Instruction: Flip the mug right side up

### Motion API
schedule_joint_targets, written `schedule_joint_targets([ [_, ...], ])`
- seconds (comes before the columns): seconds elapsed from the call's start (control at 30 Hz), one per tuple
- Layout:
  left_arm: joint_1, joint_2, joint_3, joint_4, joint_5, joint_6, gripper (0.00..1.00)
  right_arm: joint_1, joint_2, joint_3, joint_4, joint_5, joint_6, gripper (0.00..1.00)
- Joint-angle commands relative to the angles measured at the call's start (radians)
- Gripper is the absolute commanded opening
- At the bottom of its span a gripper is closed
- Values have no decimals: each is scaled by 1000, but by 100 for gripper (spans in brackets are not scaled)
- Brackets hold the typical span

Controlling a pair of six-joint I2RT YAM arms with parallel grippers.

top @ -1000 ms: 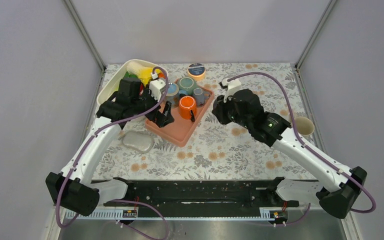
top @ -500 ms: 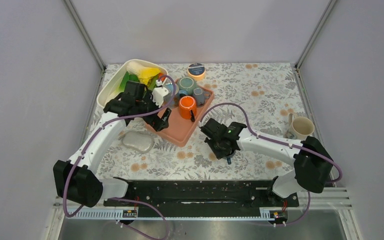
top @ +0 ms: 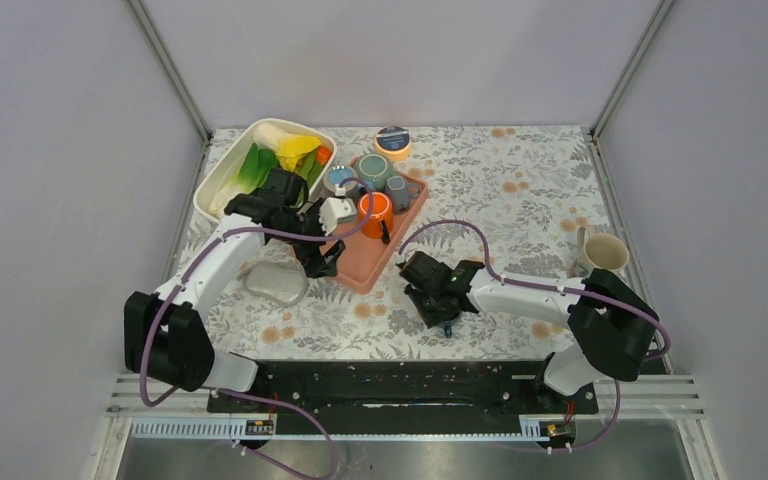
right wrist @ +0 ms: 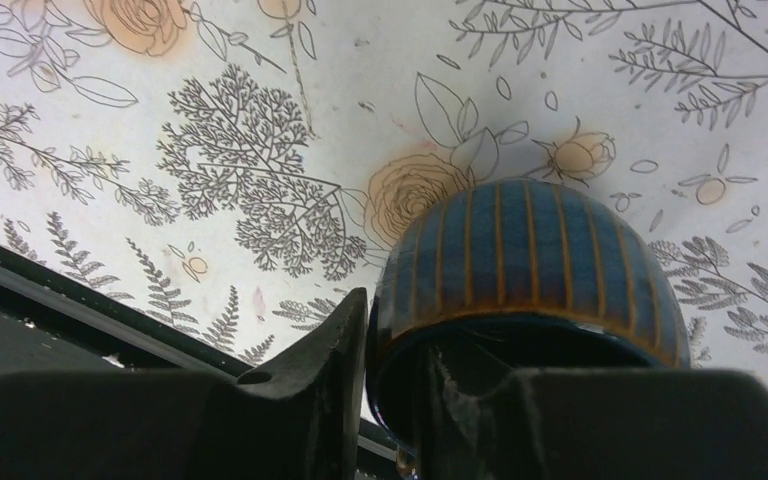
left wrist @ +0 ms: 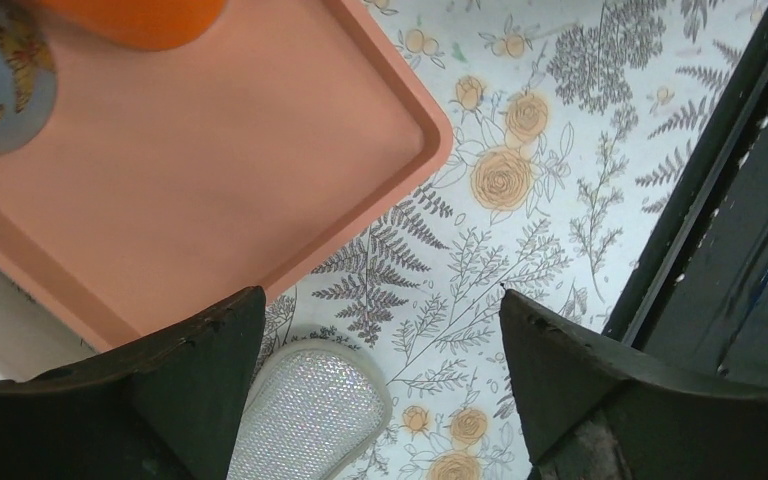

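A dark blue mug with thin orange stripes (right wrist: 530, 250) is in my right gripper (right wrist: 410, 390). One finger is inside the mouth and the other outside the rim, shut on the wall. The mug's mouth faces the wrist camera and its rounded body points toward the floral tablecloth. I cannot tell whether it touches the cloth. In the top view my right gripper (top: 438, 300) is low over the near centre, and only a bit of the blue mug (top: 448, 326) shows. My left gripper (top: 322, 255) is open and empty over the tray's near corner.
A salmon tray (top: 360, 270) holds an orange mug (top: 374, 213) and other cups. A white sparkly oval (top: 274, 284) lies left of it, under my left gripper (left wrist: 380, 380). A white tub (top: 210, 190) is at the back left, a cream mug (top: 605, 253) at the right.
My right arm swung from beside the tray down to the near centre of the table with the blue mug. My left gripper shifted slightly nearer, over the tray's near corner.
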Motion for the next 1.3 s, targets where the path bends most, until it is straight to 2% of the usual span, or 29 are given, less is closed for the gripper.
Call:
schedule_joint_targets([
  [0.0,-35,30,43,-39,74,162,89,8,-23,-22,76,-38,22,40],
  [0.1,-66,45,72,-84,131,318,91,8,-87,-5,22,-60,-1,63],
  [0.2,-111,62,100,-68,139,445,93,6,-187,10,-6,-56,-27,78],
  [0.3,-186,85,119,3,60,542,95,-7,-293,13,-17,-40,-56,87],
  [0.43,-297,140,143,56,-99,758,97,-152,-415,-30,-9,-79,-62,89],
  [0.53,-343,250,243,38,-206,840,97,-265,-478,-74,-5,-108,-61,89],
  [0.7,-353,418,399,15,-321,953,96,-325,-535,-136,34,-151,-68,91],
  [0.83,-356,511,427,8,-393,1036,92,-348,-503,-146,35,-167,-72,91],
  [0.93,-361,557,413,32,-428,1055,84,-354,-475,-148,47,-187,-78,91],
  [1.03,-368,563,373,108,-452,1062,61,-356,-456,-143,59,-209,-81,91],
  [1.27,-373,559,336,143,-521,1077,32,-359,-466,-136,70,-230,-80,91],
])
